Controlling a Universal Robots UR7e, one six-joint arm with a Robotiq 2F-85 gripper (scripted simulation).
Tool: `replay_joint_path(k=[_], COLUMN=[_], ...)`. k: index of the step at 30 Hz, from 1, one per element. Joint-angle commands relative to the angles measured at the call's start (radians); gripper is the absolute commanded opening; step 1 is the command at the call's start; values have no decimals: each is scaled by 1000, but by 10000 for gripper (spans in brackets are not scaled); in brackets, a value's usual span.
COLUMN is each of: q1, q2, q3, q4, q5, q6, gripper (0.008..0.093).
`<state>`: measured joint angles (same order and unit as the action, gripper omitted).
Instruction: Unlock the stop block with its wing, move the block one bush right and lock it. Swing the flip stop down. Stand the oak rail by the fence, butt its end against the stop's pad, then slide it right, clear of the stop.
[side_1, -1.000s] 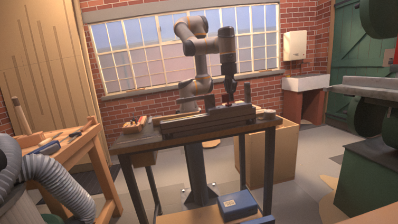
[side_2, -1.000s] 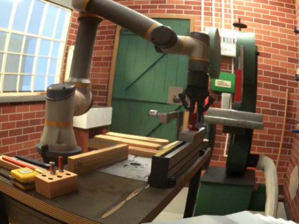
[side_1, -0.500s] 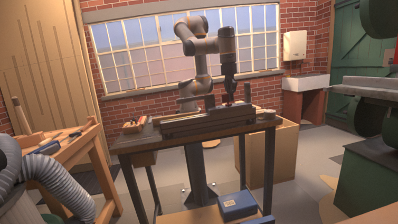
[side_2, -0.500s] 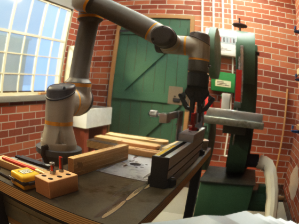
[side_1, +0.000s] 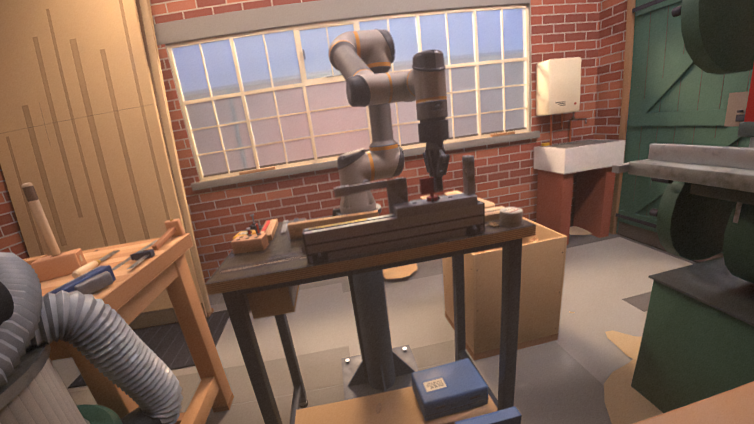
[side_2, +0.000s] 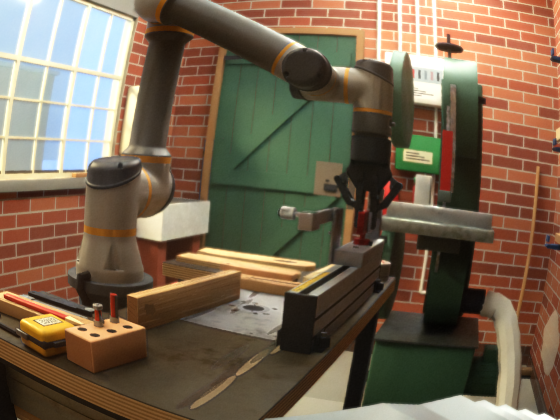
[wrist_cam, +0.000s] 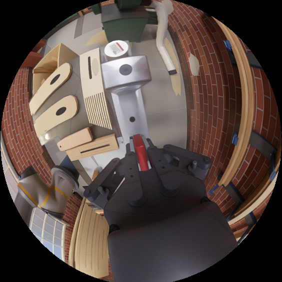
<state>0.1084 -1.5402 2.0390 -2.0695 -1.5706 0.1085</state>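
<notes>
My gripper (side_1: 435, 174) (side_2: 367, 227) (wrist_cam: 140, 157) points straight down over the grey stop block (side_1: 440, 206) (side_2: 359, 252) (wrist_cam: 125, 104), which sits on the dark fence (side_1: 393, 227) (side_2: 327, 295) near its far end. The red wing (side_1: 428, 187) (side_2: 362, 220) (wrist_cam: 140, 152) stands upright on top of the block. The flip stop's arm (side_2: 312, 217) (side_1: 468, 174) sticks out from the block, raised. The oak rail (side_2: 184, 297) stands on edge on the table, apart from the fence. The gripper is closed on the red wing.
A wooden bit holder (side_2: 105, 342) (side_1: 252, 240) with pegs sits at the table's near corner, beside a yellow tape measure (side_2: 44, 327). Wooden boards (side_2: 250, 265) lie behind the fence by the arm's base. A round tin rests at the table's end.
</notes>
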Motion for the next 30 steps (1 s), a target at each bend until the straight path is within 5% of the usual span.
replay_joint_path(k=[1,15,30], q1=[0,0,0], q2=[-1,-1,-2], q3=[0,0,-3], q4=[0,0,4], q5=[0,0,0], q6=[0,0,0], gripper=[195,475,480])
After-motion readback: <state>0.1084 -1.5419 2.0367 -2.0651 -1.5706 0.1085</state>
